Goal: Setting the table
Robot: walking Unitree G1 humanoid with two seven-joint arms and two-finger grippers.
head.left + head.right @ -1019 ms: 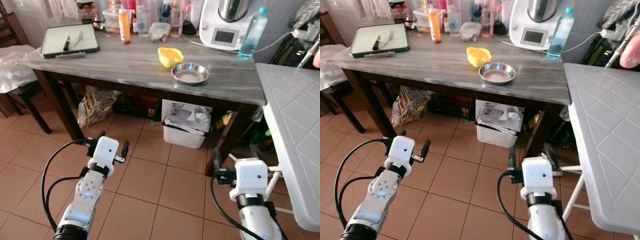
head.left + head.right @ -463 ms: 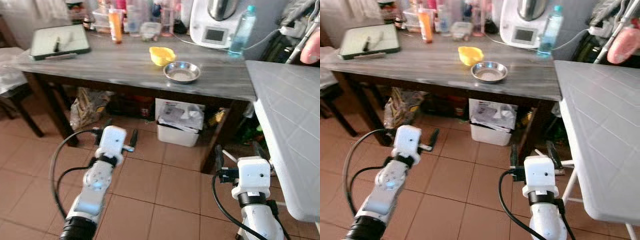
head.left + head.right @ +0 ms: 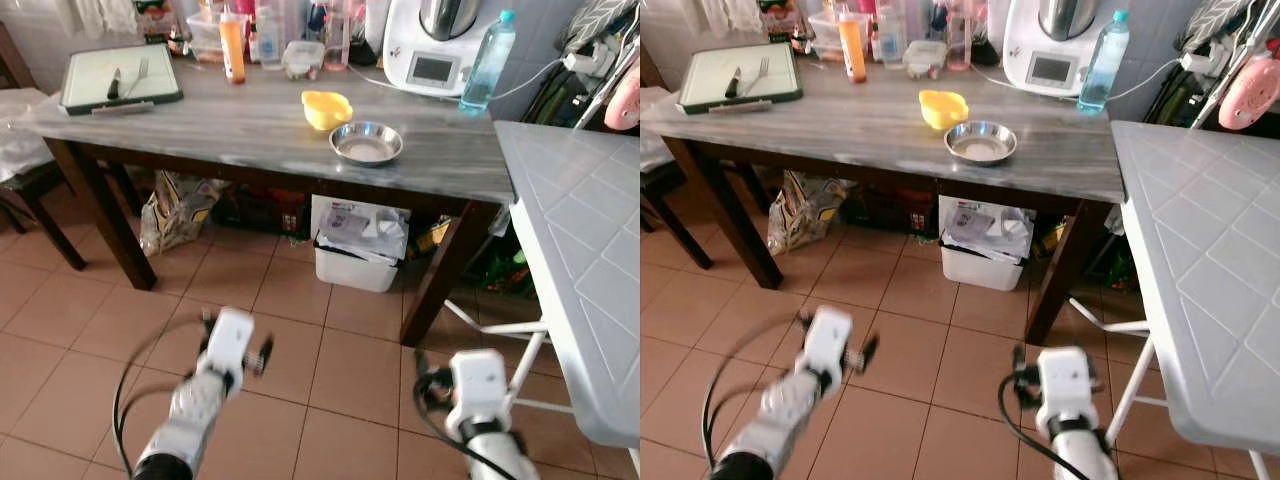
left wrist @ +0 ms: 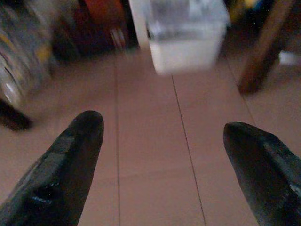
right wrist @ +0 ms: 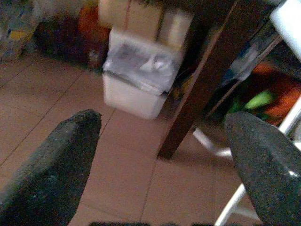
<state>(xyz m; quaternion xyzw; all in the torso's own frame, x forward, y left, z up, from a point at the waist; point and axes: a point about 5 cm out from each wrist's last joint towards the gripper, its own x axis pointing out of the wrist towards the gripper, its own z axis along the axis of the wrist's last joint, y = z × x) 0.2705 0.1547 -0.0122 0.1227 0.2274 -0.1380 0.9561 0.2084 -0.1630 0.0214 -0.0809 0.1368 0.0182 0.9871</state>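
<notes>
A long grey-topped worktop (image 3: 250, 125) on dark wooden legs spans the room above a terracotta tiled floor (image 3: 330, 350), with a white tiled folding table (image 3: 590, 260) standing at its right end. At the worktop's far left lies a green-rimmed tray (image 3: 120, 78) carrying a knife and fork; along the back stand a white kitchen machine (image 3: 438, 45), a blue-capped water bottle (image 3: 489, 62) and an orange bottle (image 3: 233, 47). Near the middle front, a steel bowl (image 3: 366, 143) sits just beside a yellow bowl (image 3: 326, 109). Under the worktop rests a white bin (image 3: 362, 245) lined with plastic. Low over the floor and well apart from the worktop, the left gripper (image 4: 164, 155) hangs with its fingers (image 4: 70, 160) spread wide and empty, blurred in the head views; the right gripper (image 5: 164, 155) likewise holds its fingers (image 5: 61, 155) wide apart, gripping nothing, pointed toward the bin and a worktop leg (image 5: 197, 89).
</notes>
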